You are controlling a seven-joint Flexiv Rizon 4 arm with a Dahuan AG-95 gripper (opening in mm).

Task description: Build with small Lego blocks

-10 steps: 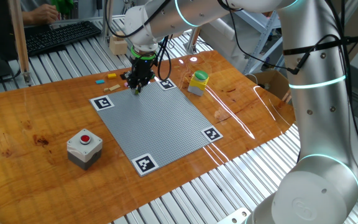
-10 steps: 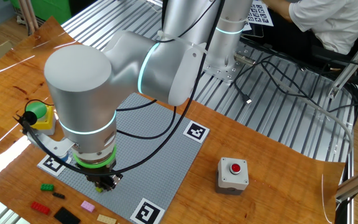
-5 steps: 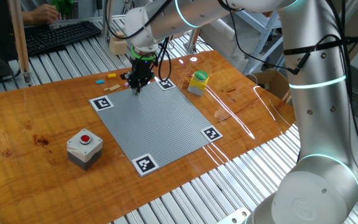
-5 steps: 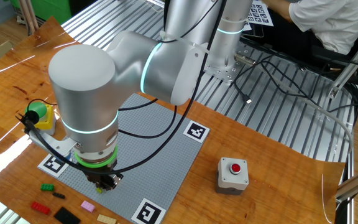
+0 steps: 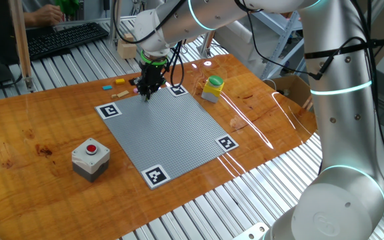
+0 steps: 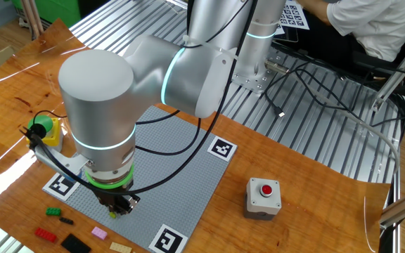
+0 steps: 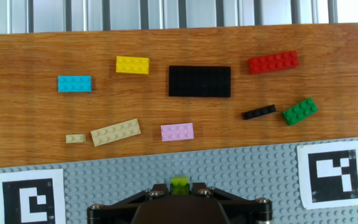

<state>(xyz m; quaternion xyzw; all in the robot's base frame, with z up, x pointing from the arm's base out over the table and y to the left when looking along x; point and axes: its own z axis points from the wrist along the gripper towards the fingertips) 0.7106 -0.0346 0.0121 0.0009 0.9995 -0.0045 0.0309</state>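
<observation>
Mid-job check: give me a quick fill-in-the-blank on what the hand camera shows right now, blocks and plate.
1. The tool holds a small ____ block over the grey plate.
2. The red block lies on the ____, not on the plate.
3. The pink block lies directly below the large ____ plate piece.
4. Beside the green block lies a thin ____ block.

Missing words: yellow-green; table; black; black

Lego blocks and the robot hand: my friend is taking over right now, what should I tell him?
Gripper: shut on the yellow-green block, low over the far edge of the grey plate.
Loose on the table beyond the plate: blue, yellow, big black, red, thin black, green, pink and two tan blocks.
Done: one block picked up.
Left: press it on, then the rest.
</observation>
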